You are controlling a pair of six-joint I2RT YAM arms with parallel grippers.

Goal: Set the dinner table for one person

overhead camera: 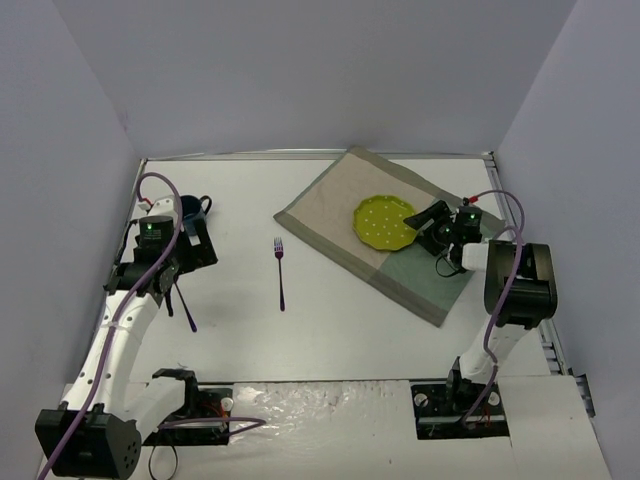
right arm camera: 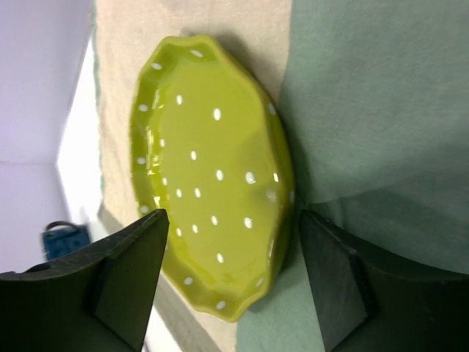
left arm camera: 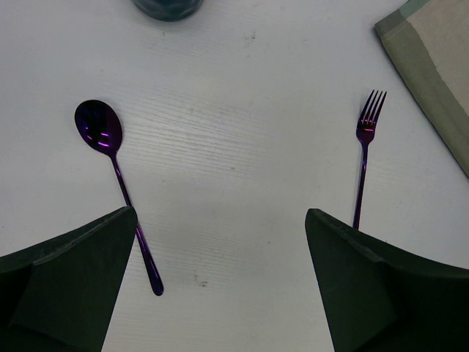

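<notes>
The dinner table point(overhead camera: 330, 330) is a wide white top. A lime-green plate point(overhead camera: 384, 221) with white dots lies on a beige-and-green placemat point(overhead camera: 345, 205) at the back right. My right gripper point(overhead camera: 425, 228) is at the plate's right edge. In the right wrist view it point(right arm camera: 231, 242) stands open, with the plate's point(right arm camera: 212, 198) near rim between the fingers. A purple fork point(overhead camera: 280, 272) lies mid-table and a purple spoon point(overhead camera: 186, 305) lies to its left. My left gripper point(left arm camera: 220, 279) hangs open and empty above the bare table point(left arm camera: 234, 147), between the spoon point(left arm camera: 117, 183) and the fork point(left arm camera: 364, 158).
A dark blue mug point(overhead camera: 190, 208) stands at the back left, just beyond the left gripper point(overhead camera: 200, 250); its base point(left arm camera: 167, 7) shows at the top of the left wrist view. A corner of the placemat point(left arm camera: 440, 66) reaches into that view. Grey walls enclose the table.
</notes>
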